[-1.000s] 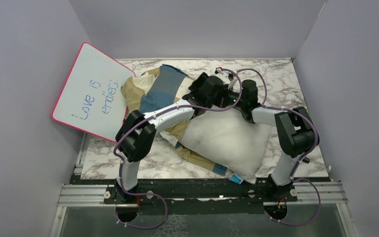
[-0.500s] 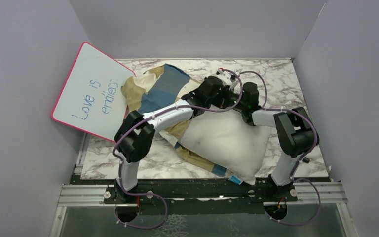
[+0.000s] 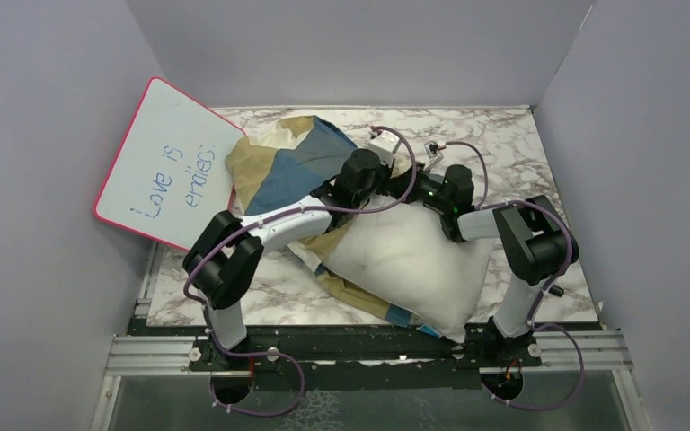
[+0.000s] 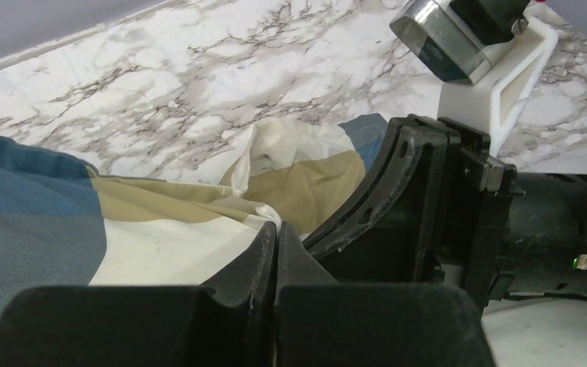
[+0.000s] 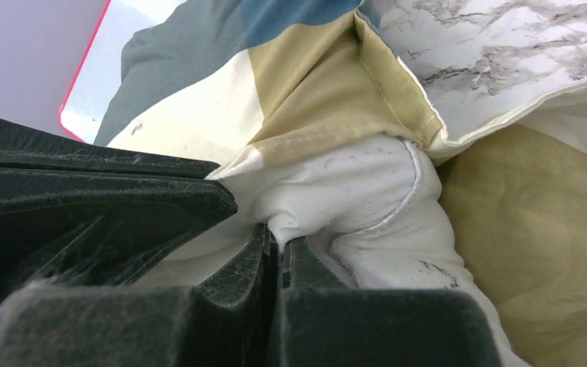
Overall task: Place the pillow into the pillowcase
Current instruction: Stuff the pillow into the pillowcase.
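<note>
1. Pillowcase (image 3: 278, 166): bunched far left on the surface (image 3: 521, 135), against the whiteboard (image 3: 162, 162). It looks limp, light and prone to sliding, so take it by the hemmed mouth edge.
2. Your left gripper (image 4: 276, 229): jaws closed, apparently pinching a thin fold of that edge.
3. Your right gripper (image 5: 279, 237): closed on the pillow's far corner, at the case mouth.
4. Pillow (image 3: 409, 256): mostly outside, near right, overlying a pillowcase strip. It looks soft and compressible, so grip corners or seams.
</note>
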`<state>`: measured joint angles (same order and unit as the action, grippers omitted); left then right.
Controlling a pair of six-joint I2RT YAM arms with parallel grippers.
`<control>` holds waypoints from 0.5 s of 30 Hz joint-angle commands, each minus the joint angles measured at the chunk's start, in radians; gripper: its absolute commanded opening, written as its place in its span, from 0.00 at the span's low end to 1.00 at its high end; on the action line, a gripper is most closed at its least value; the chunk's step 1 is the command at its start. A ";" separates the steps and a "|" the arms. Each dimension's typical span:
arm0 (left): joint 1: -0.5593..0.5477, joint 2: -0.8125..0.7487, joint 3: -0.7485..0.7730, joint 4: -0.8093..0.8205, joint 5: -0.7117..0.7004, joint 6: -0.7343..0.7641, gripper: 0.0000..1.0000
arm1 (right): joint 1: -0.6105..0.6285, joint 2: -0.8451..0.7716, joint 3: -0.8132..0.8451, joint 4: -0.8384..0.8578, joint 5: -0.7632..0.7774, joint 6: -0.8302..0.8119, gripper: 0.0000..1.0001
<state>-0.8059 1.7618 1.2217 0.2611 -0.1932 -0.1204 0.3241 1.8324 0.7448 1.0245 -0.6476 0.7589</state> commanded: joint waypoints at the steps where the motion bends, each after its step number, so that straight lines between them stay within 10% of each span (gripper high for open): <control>1: -0.031 0.057 0.091 0.081 0.225 -0.082 0.00 | 0.029 0.010 -0.016 0.041 0.112 0.072 0.00; 15: 0.053 0.086 0.208 -0.017 0.457 -0.146 0.11 | 0.025 -0.069 -0.066 -0.109 0.481 0.108 0.09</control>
<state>-0.7376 1.8755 1.3628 0.2565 0.0372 -0.2203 0.3347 1.8042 0.7170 0.9810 -0.3542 0.8558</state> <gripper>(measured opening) 0.014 0.050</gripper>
